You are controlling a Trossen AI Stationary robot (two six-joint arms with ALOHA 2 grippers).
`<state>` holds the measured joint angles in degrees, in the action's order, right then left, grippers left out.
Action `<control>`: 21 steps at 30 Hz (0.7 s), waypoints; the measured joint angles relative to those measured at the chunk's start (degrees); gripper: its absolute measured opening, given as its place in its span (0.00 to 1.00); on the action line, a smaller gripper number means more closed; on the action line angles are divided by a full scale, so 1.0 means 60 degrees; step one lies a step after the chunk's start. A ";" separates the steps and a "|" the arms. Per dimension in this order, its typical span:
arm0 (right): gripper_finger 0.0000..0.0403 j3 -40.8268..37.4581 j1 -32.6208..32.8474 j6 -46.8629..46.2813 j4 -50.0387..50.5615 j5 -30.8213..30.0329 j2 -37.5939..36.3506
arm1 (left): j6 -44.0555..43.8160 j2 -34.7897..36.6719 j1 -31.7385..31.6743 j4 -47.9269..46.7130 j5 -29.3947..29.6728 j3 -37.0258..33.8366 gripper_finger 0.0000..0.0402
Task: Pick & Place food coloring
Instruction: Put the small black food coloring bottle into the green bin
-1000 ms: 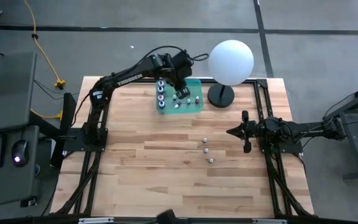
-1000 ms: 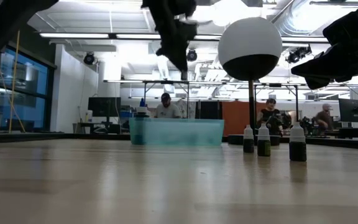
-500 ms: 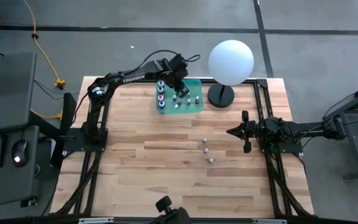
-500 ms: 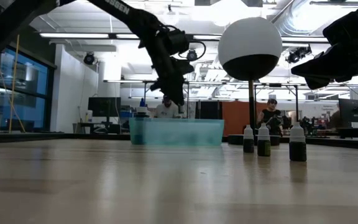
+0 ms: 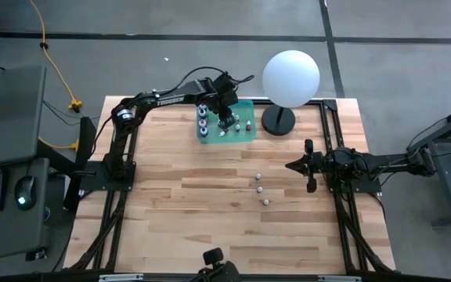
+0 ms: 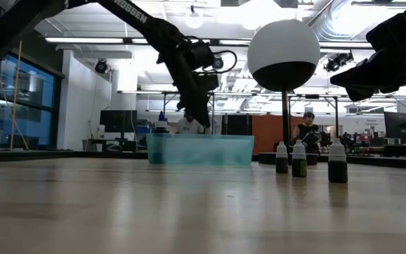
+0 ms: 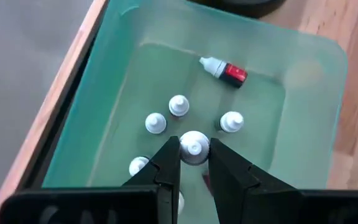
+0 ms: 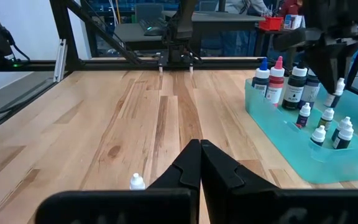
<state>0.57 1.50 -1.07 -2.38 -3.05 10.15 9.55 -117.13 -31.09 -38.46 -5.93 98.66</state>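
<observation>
— Holding anything, the left end effector?
— Yes, its fingers pinch a small white-capped bottle over the teal bin near the table's far edge.
— What else is in the bin?
— More food coloring bottles stand inside; a red one lies on its side.
— Any outside it?
— Three bottles stand in a row near the middle of the table, well apart from the bin.
— The right end effector?
— Closed on nothing, hovering at the right edge.
</observation>
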 joint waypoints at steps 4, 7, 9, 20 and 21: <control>0.00 0.0002 0.0004 0.0002 -0.0002 0.0000 0.0000 | 0.0595 -0.0042 -0.0004 -0.0179 -0.0172 -0.0001 0.14; 0.00 -0.0001 0.0000 0.0002 -0.0002 0.0000 0.0000 | 0.1029 -0.0042 -0.0006 -0.0188 -0.0250 -0.0001 0.14; 0.00 -0.0001 0.0002 0.0001 -0.0002 -0.0002 0.0000 | 0.1307 -0.0042 -0.0019 -0.0329 -0.0356 -0.0001 0.14; 0.00 -0.0001 0.0004 0.0002 -0.0002 0.0000 0.0000 | 0.1773 -0.0042 -0.0474 -0.0277 -0.1149 -0.0001 0.14; 0.00 0.0002 0.0004 0.0002 0.0001 0.0000 0.0000 | 0.1752 -0.0042 -0.0543 -0.0239 -0.1371 -0.0001 0.14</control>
<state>0.58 1.52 -1.06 -2.37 -3.05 10.15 20.06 -117.38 -34.35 -39.90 -14.15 98.65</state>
